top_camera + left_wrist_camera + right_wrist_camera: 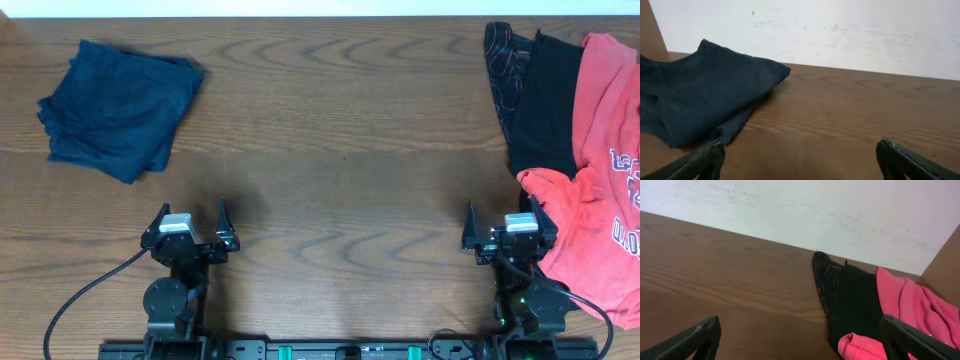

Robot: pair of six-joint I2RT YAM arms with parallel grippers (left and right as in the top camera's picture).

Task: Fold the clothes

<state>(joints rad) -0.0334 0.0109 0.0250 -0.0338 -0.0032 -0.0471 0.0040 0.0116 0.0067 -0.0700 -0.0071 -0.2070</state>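
Note:
A coral-red T-shirt [600, 190] with navy-and-white lettering lies crumpled at the right edge, also in the right wrist view [920, 315]. A black garment [548, 105] lies partly under it, next to a black patterned one [502, 70]. A folded navy blue garment [120, 105] lies at the far left, also in the left wrist view [695, 100]. My left gripper [190, 218] is open and empty near the front edge, below the navy garment. My right gripper [505, 222] is open and empty, its right finger at the red shirt's edge.
The wooden table [340, 150] runs between the two piles. A white wall [840, 30] stands behind the table's far edge. Black cables [80, 300] trail from the arm bases at the front edge.

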